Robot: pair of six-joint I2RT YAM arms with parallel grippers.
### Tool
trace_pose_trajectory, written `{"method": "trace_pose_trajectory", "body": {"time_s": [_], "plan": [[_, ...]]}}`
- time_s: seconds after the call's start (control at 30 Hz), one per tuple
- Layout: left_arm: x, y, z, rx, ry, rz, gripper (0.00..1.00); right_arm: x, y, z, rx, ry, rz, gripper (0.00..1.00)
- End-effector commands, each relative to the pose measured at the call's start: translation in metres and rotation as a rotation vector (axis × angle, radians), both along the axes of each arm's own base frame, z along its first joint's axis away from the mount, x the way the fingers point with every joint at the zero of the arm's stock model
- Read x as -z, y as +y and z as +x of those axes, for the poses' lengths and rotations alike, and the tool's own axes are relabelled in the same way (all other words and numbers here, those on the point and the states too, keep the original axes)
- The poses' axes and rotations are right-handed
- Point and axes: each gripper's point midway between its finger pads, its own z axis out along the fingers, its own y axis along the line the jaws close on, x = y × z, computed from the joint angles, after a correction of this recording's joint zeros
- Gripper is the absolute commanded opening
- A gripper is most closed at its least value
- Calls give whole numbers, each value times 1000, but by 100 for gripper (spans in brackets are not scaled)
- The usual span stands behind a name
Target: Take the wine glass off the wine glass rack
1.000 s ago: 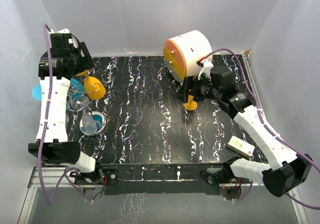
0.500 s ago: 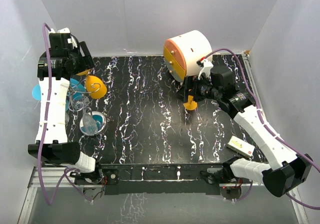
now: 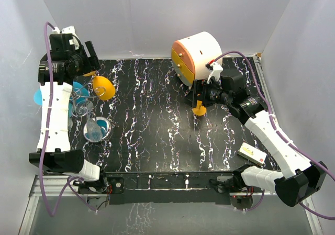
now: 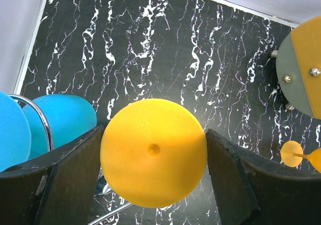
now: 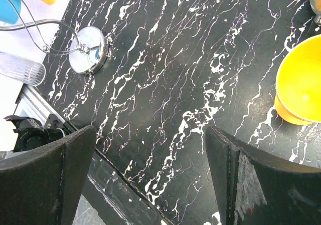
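Shifted slightly, orange wine glass, round foot between left fingers

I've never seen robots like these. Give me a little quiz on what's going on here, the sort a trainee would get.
1. True or false: the right gripper is open, with nothing between its fingers.
2. Which colour is the wine glass that the left gripper grips? A blue; B yellow; C clear.
3. Fill the gap: the rack stands by its shiny round base on a ____ table with white veins.
Key: 1 true; 2 B; 3 black.
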Motion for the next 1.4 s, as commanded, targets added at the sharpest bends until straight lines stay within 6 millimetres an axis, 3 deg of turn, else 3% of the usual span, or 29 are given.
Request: {"method": "trace_pose_trajectory", "body": {"time_s": [0.0, 0.33, 0.5, 0.87, 1.1, 1.37], "plan": [[-27, -4, -12, 46, -87, 1, 59, -29, 3, 7, -2, -92, 53, 89], [-23, -10, -21, 81, -86, -9, 57, -29, 5, 7, -8, -87, 63, 89], [-29, -7, -35, 71, -109, 11, 57, -27, 6, 7, -11, -79, 66, 88], [-26, 19, -42, -26, -79, 117, 56, -26, 7, 6, -16, -73, 68, 88], [-27, 30, -35, -60, -74, 163, 56, -24, 7, 6, -14, -70, 67, 88], [-30, 39, -8, -94, -81, 199, 56, -27, 7, 6, -13, -72, 69, 89]]}}
